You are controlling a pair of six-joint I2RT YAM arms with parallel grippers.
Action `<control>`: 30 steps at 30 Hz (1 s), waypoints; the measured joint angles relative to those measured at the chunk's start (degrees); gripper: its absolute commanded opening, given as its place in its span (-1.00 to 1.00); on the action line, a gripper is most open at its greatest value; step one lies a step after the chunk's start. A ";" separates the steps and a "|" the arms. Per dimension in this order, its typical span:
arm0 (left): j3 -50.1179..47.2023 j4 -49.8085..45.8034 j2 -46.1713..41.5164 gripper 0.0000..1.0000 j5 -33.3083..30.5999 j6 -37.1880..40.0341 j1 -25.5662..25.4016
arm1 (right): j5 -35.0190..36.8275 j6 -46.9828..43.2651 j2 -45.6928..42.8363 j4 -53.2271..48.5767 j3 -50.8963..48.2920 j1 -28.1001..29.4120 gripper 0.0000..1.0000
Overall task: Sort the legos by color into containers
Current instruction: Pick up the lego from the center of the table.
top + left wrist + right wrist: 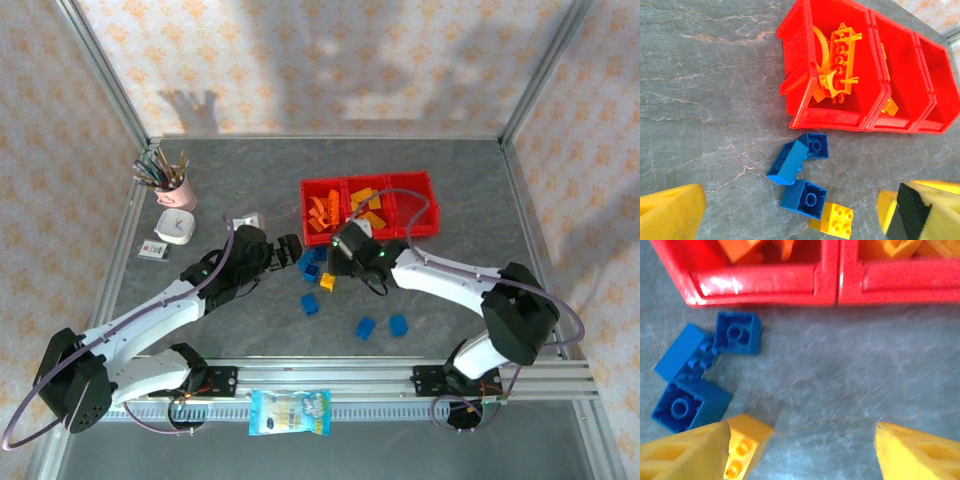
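Hanging low over the grey table just in front of the red containers, the right gripper is standing with its jaws well apart and is gripping nothing: bare tabletop is showing between its yellow fingers, while a yellow lego is lying on the table partly hidden behind the finger at the left of the right wrist view. Three blue legos are lying bunched together just beyond that yellow lego, near the front wall of the containers, and the nearest of them is sitting right beside the yellow lego, though whether the two are touching I cannot tell. The left gripper is hovering on the other side of this bunch, pointing toward it, with its jaws spread wide and nothing between them. Orange legos are lying piled in the leftmost bin, some long and some curved, and more orange and yellowish pieces are lying in the middle bin. Three loose blue legos are lying scattered on the table nearer the arm bases, well apart from the containers. A pink cup of pencils is standing at the far left of the table, well away from both grippers
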 measured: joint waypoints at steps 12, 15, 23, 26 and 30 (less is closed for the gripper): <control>-1.16 -0.59 -2.47 0.99 -1.53 -1.31 0.00 | -0.87 6.75 5.22 5.11 -1.40 6.38 0.65; -1.16 -0.61 -2.47 0.98 -1.70 -1.31 0.00 | -0.87 7.39 7.56 5.77 -1.36 6.80 0.65; -1.16 -1.29 -2.47 0.99 -1.97 -1.31 0.00 | 1.20 8.41 11.06 5.70 0.17 6.86 0.63; -1.16 -1.51 -2.47 0.99 -1.99 -1.29 0.00 | 2.93 8.83 11.08 5.22 0.70 6.71 0.57; -1.16 -1.53 -2.47 0.98 -2.34 -1.29 0.00 | 3.91 8.94 10.75 3.98 0.57 5.53 0.45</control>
